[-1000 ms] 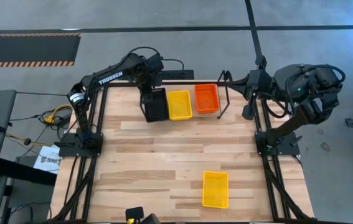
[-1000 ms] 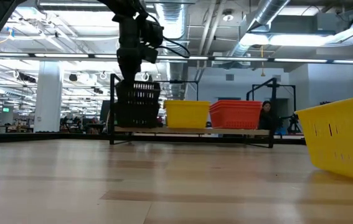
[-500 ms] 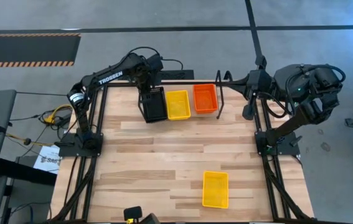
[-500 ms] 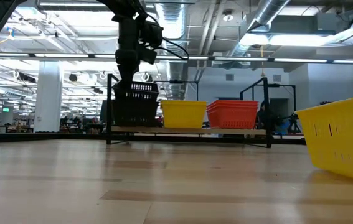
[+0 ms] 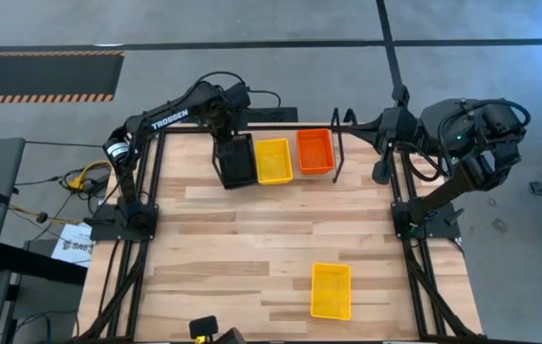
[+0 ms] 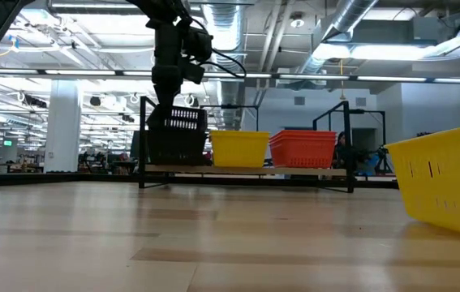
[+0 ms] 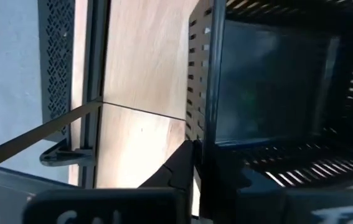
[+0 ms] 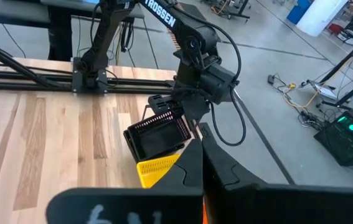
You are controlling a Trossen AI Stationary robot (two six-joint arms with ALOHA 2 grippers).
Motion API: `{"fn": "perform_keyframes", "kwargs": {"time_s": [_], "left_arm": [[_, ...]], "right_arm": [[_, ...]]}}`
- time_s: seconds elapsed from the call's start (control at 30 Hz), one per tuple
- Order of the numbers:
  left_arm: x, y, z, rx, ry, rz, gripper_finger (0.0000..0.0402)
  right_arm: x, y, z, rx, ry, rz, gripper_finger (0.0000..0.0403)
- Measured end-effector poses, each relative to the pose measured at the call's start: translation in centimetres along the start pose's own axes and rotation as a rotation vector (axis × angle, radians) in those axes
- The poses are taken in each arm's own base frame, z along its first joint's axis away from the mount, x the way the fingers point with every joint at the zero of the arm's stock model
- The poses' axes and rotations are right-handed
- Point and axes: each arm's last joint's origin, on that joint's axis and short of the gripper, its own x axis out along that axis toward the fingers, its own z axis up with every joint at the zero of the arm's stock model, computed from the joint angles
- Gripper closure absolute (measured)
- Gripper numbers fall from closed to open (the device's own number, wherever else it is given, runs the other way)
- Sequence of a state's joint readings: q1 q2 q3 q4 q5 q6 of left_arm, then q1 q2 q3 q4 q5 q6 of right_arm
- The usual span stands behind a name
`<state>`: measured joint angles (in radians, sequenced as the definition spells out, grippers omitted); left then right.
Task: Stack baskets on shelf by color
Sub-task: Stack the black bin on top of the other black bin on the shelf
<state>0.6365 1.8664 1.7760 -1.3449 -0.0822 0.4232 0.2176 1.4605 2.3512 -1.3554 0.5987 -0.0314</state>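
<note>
Pale wood-plank counter (image 5: 251, 239) under a black rail frame, grey concrete floor all around. At the far left end of the shelf (image 6: 246, 170): left gripper (image 5: 229, 137), fingers (image 7: 185, 163) pinched narrow on the wall of the black basket (image 5: 235, 161), one finger seen outside the mesh wall in the left wrist view. Black basket tilted, not flat, its far edge raised, sitting at the shelf's left end; seen in the low view (image 6: 178, 136) leaning against the yellow neighbour's side or just beside it, contact hard to tell. Next along the shelf, a yellow basket stack (image 5: 273, 160) in the middle, then a red-orange basket stack (image 5: 314, 151) at the right end, just inside the right upright post (image 5: 340, 143). Both stacks level on the shelf board in the low view, yellow (image 6: 239, 149) and red-orange (image 6: 304, 149) side by side, nearly touching. Well apart from the shelf, near the front edge of the counter, a lone yellow basket (image 5: 331, 290) lying flat, large at the right edge of the low view (image 6: 444, 186). Off the counter's far right corner, right gripper (image 8: 196, 163) folded back on its arm, fingers closed together on nothing, looking across at the left arm (image 8: 192, 46) and the tilted black basket (image 8: 157, 134).
</note>
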Motion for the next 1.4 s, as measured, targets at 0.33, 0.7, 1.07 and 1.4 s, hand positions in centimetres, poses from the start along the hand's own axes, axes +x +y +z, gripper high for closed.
{"fn": "perform_keyframes", "kwargs": {"time_s": [0.33, 0.7, 1.07, 1.4], "left_arm": [[0.0, 0.1, 0.0, -0.018, 0.011, 0.024, 0.0320], [-0.1, 0.7, 0.7, -0.051, 0.000, 0.245, 0.0317], [-0.1, 0.1, 1.1, -0.007, -0.097, 0.060, 0.0317], [1.5, 0.6, 1.8, -0.031, -0.072, 0.068, 0.0395]], "right_arm": [[0.0, 0.0, -0.1, -0.011, 0.011, 0.000, 0.0394], [0.0, 0.0, -0.3, -0.023, 0.029, 0.001, 0.0394], [0.0, 0.0, -0.3, -0.024, 0.029, 0.001, 0.0394], [0.0, 0.0, -0.3, -0.023, 0.029, 0.001, 0.0394]]}}
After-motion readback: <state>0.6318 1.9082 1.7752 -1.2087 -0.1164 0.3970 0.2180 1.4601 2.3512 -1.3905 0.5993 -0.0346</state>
